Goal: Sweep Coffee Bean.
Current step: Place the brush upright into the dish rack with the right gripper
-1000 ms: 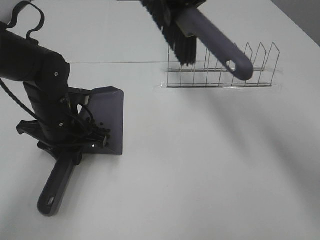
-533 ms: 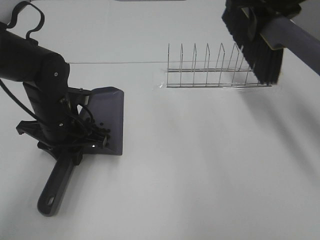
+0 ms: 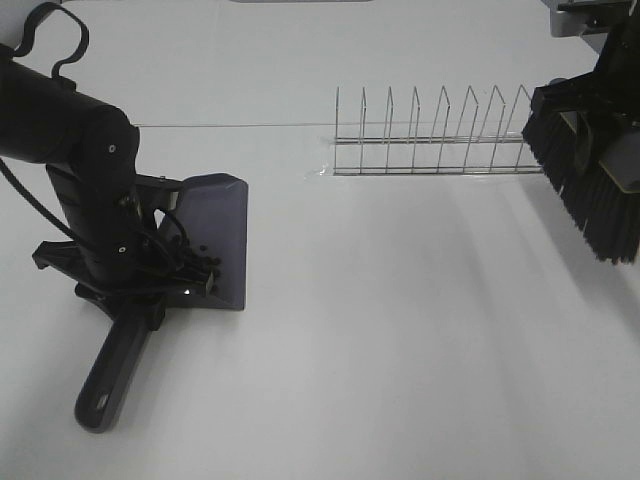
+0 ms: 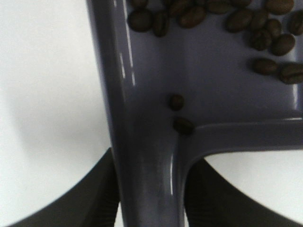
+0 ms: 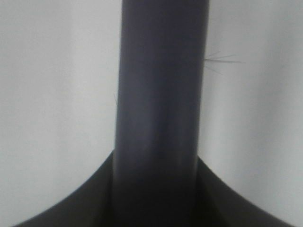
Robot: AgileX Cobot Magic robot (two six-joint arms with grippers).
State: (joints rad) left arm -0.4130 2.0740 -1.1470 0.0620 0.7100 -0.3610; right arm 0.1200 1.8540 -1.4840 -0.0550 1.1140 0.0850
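Table (image 3: 400, 350): white, nothing loose on it that I can make out from overhead. Left arm (image 3: 80, 150) fills the left of the frame, standing over the dustpan (image 3: 215, 215). The pan lies flat, its long axis running from the handle at lower left to the open lip toward the top. Wire rack (image 3: 440, 150) is upper centre. Brush (image 3: 590, 190) is at the right edge, bristles down, just beside the rack end. Left gripper (image 4: 151, 198) is clamped on the pan handle; right gripper (image 5: 156, 194) is pinching the brush handle. Coffee bean (image 4: 240, 19) cluster sits inside the pan, with two strays by the handle root. So the beans lie far left of the brush and the left arm owns them. My read: sweeping is done, keep the pan level.
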